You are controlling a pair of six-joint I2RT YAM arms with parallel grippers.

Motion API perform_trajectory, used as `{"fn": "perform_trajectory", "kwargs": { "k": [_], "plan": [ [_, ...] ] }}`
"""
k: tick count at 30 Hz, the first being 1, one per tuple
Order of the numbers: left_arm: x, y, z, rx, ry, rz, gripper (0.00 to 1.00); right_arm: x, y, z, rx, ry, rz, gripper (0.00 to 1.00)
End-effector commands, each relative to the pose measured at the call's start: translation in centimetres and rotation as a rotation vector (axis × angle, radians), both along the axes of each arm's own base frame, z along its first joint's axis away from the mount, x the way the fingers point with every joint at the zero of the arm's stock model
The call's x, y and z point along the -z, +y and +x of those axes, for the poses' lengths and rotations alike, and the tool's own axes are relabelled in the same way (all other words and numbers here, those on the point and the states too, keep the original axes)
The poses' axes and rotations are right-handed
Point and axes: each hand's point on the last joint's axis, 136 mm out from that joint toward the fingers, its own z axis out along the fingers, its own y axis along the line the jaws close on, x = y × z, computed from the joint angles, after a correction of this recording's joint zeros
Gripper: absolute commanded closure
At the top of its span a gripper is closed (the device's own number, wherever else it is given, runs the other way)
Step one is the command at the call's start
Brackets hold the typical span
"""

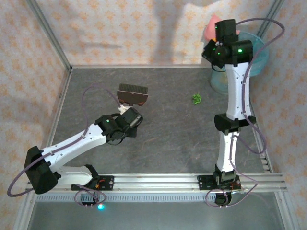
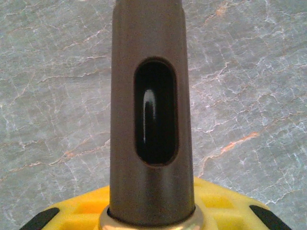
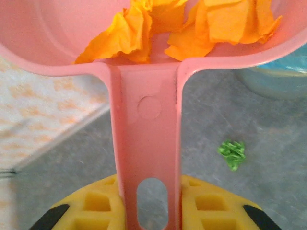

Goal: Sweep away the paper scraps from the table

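A green paper scrap (image 1: pixel 196 98) lies on the dark grey table (image 1: pixel 168 129), right of centre; the right wrist view has that scrap (image 3: pixel 232 153) below the pan. Orange paper scraps (image 3: pixel 158 28) sit inside the pink dustpan (image 3: pixel 147 120), whose handle my right gripper (image 3: pixel 148 211) is shut on, held high at the back right (image 1: pixel 218 40). My left gripper (image 1: pixel 125 115) is shut on the dark brown hand brush (image 1: pixel 132 94), its bristles held above the table left of centre. In the left wrist view the slotted brush handle (image 2: pixel 152 120) runs up from the fingers.
A light blue bucket (image 1: pixel 249 57) stands at the back right corner, under the raised dustpan. Patterned beige walls (image 1: pixel 120 28) and aluminium rails (image 1: pixel 168 179) bound the table. Open grey surface lies between the brush and the green scrap.
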Motion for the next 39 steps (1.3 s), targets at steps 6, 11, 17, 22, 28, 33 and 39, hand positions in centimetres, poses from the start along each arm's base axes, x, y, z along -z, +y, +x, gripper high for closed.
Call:
{"fn": "perform_trajectory", "kwargs": {
  "k": [6,11,17,22,28,33,39],
  "plan": [
    [-0.5,-0.4,0.9,0.013,-0.047,-0.015,1.00,1.0,-1.7,1.9,0.016,0.039,0.274,1.00],
    [0.1,-1.1,1.2,0.021,-0.030,-0.013,1.00,0.0,-2.6,3.4,0.044,-0.001,0.400,1.00],
    [0.4,-1.9,1.7,0.028,-0.018,-0.020,1.00,-3.0,-2.8,4.9,0.060,-0.090,0.577,1.00],
    [0.4,-2.2,1.7,0.033,-0.016,-0.031,1.00,-4.1,-4.0,5.9,0.095,-0.118,0.697,1.00],
    [0.0,-1.8,1.5,0.031,-0.022,-0.035,1.00,-5.5,-5.1,6.2,0.143,-0.144,0.802,1.00],
    [-0.2,-1.7,1.3,0.033,-0.027,-0.035,1.00,-7.1,-5.5,6.8,0.179,-0.179,0.899,1.00],
    [-0.5,-1.6,1.3,0.034,-0.035,-0.035,1.00,-7.9,-6.1,7.1,0.209,-0.204,0.948,1.00]
  ]
}}
